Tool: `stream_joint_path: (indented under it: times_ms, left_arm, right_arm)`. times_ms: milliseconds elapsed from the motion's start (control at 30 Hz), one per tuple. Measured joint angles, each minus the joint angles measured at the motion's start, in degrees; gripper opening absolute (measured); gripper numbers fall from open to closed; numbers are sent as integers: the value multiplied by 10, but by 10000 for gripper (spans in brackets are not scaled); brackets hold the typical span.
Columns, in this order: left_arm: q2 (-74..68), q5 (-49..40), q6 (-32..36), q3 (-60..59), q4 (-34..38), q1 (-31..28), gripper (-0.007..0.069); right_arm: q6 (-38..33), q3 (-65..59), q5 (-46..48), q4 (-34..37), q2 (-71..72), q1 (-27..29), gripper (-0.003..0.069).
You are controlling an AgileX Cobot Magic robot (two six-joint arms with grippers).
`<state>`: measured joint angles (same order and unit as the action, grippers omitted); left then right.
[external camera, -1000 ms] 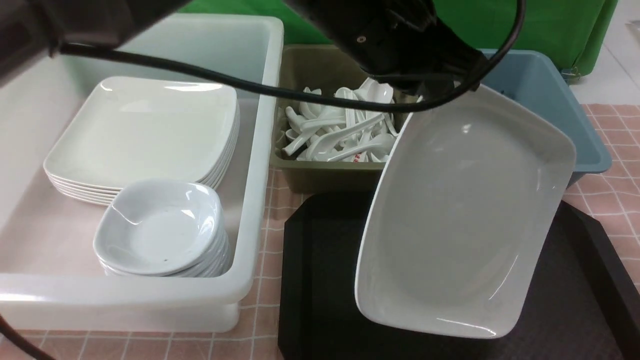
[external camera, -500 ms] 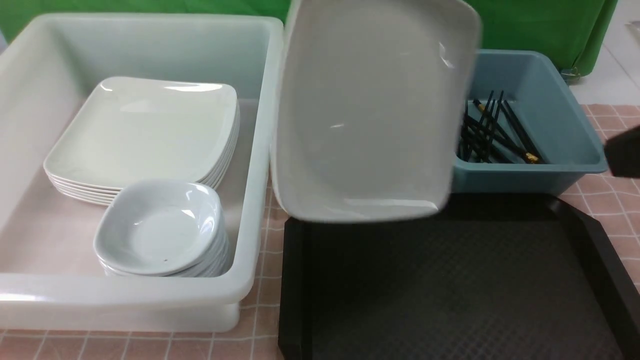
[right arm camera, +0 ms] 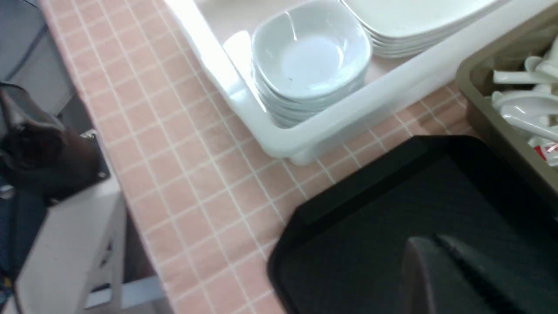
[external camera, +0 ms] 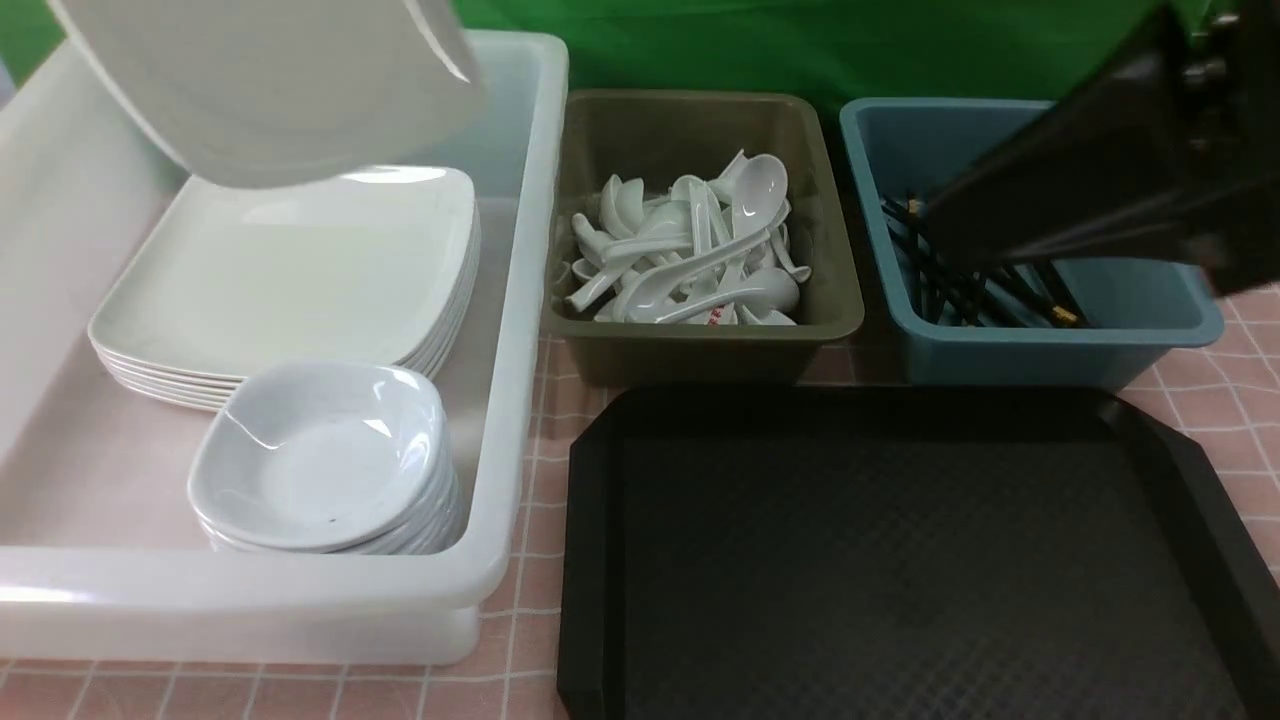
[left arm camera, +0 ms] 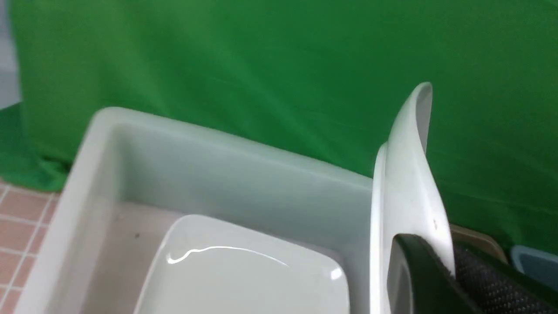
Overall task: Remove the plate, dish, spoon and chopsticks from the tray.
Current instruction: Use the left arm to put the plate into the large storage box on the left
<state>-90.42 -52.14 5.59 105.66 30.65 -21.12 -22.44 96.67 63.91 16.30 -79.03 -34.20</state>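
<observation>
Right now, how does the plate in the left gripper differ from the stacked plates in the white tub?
Pose: the plate hangs tilted in the air; the stacked plates lie flat.
Support: the left gripper pinches the plate's rim; the stacked plates rest in the white tub.
Count: the plate is single; the stacked plates are several.
Shared: glossy white, rounded corners.

Black tray (right arm camera: 370, 226) on pink checked tablecloth (right arm camera: 183, 152), beside it white tub (right arm camera: 348, 122) with stacked small dishes (right arm camera: 309, 61) and plates (right arm camera: 414, 22), also olive bin (right arm camera: 492, 113) of spoons (right arm camera: 527, 104), right gripper (right arm camera: 425, 242) closed over the tray.
</observation>
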Motion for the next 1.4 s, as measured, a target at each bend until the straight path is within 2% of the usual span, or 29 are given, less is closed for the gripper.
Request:
stream_joint_path:
  times_ms: [133, 267, 300, 333, 367, 433, 567, 967, 1033, 1200, 1233, 1333, 1367, 1400]
  left_arm:
    - [0, 66, 18, -107, 45, -39, 18]
    - [-4, 181, 66, -256, 149, -41, 23]
    - [-4, 187, 66, -256, 157, -40, 23]
    - [-7, 231, 110, -308, 233, -34, 23]
    - [-8, 236, 115, -313, 233, -34, 23]
    - [-9, 295, 194, -361, 336, -21, 23]
    - [-16, 354, 241, -388, 380, -12, 23]
    - [-82, 338, 241, -391, 337, -10, 20]
    - [-95, 336, 238, -391, 311, -10, 48]
    - [-108, 315, 210, -391, 256, -10, 154]
    - [-110, 301, 191, -391, 224, -10, 223]
    - [-110, 285, 168, -390, 158, -10, 342]
    - [-110, 283, 167, -390, 158, -10, 351]
    - [-109, 267, 152, -384, 113, -10, 414]
  right_arm:
    - [34, 37, 0, -59, -45, -45, 30]
    - [55, 64, -1, -69, -80, -67, 30]
    - [55, 65, -1, -69, -80, -67, 30]
    - [57, 70, -1, -70, -86, -71, 30]
    - [57, 70, -1, -71, -86, -72, 30]
    - [58, 73, 0, -71, -87, -72, 30]
    - [70, 75, 0, -73, -87, -72, 30]
    - [117, 81, -50, -73, -92, -72, 30]
    - [126, 81, -52, -73, -93, -72, 30]
    - [129, 81, -45, -71, -93, -72, 30]
    - [129, 81, -43, -70, -93, -72, 30]
    - [129, 81, -41, -69, -93, -72, 30]
    - [130, 81, -40, -69, -93, -72, 30]
    - [130, 81, -39, -69, -93, -72, 30]
